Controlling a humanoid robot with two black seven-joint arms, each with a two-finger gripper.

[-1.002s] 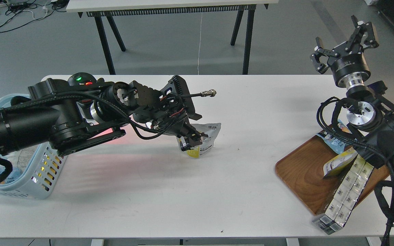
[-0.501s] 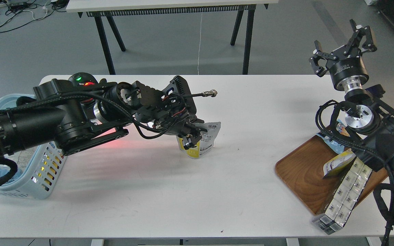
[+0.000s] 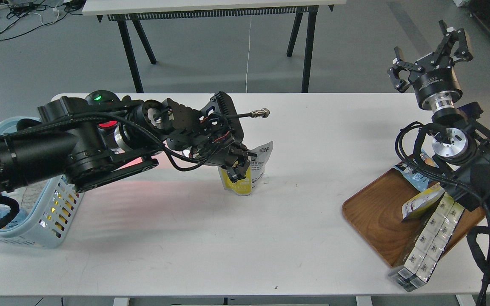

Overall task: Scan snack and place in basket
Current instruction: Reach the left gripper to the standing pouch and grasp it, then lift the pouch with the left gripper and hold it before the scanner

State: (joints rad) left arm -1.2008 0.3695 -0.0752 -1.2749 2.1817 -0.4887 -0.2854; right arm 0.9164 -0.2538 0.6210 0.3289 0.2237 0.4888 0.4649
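Note:
The snack (image 3: 253, 170), a pouch with a yellow lower part and a white printed top, stands near the middle of the white table (image 3: 245, 238), tilted a little. My left gripper (image 3: 241, 163) is shut on the snack's left side. The light blue basket (image 3: 36, 216) stands at the table's left edge, partly hidden behind my left arm. My right gripper (image 3: 433, 46) is open and empty, raised high above the table's far right corner.
A brown wooden tray (image 3: 377, 216) at the right holds a yellow and white pouch (image 3: 417, 204), a blue packet (image 3: 415, 176) and a long row of small boxes (image 3: 430, 238). A red glow lies on the table under my left arm.
The snack has shifted slightly left and tilted more upright in my left gripper. The red glow on the table has dimmed. My right gripper has hardly moved.

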